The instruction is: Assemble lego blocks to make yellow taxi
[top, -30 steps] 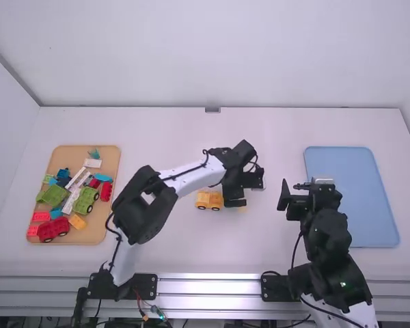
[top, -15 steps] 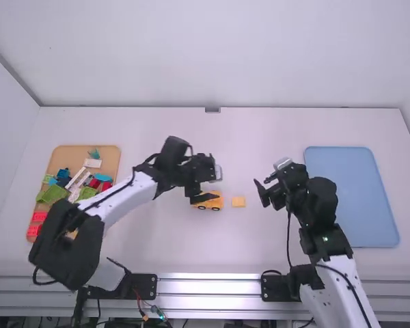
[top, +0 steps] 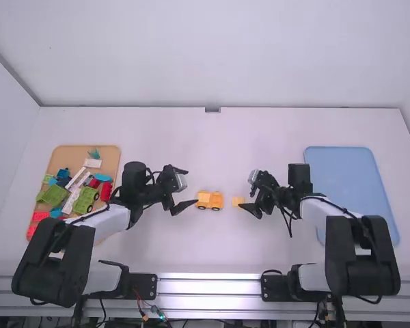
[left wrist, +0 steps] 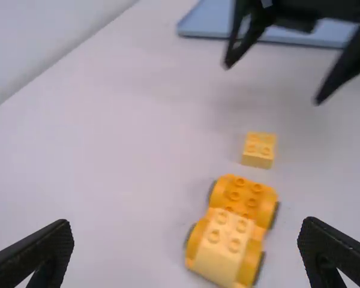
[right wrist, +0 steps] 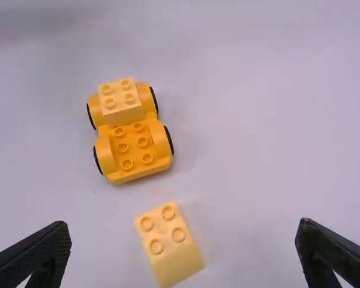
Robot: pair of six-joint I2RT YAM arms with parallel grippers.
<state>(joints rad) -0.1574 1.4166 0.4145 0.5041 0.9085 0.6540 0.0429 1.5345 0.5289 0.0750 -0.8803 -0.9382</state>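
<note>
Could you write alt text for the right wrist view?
A yellow wheeled toy base topped at one end by a paler block sits on a white table; a loose yellow block lies nearer the open right gripper.

White table (top: 212, 140): tan tray (top: 68, 156), car (right wrist: 132, 144), block (right wrist: 167, 240), blue tray (top: 345, 178)

Pale and softly lit

The high view shows a plain whitish back wall (top: 205, 55) behind a white worktop (top: 212, 150), with a pale side wall (top: 3, 130) on the left. A small grey fitting (top: 212, 109) sits midway along the worktop's far edge; silvery metal rails (top: 208, 288) line the near edge
</note>
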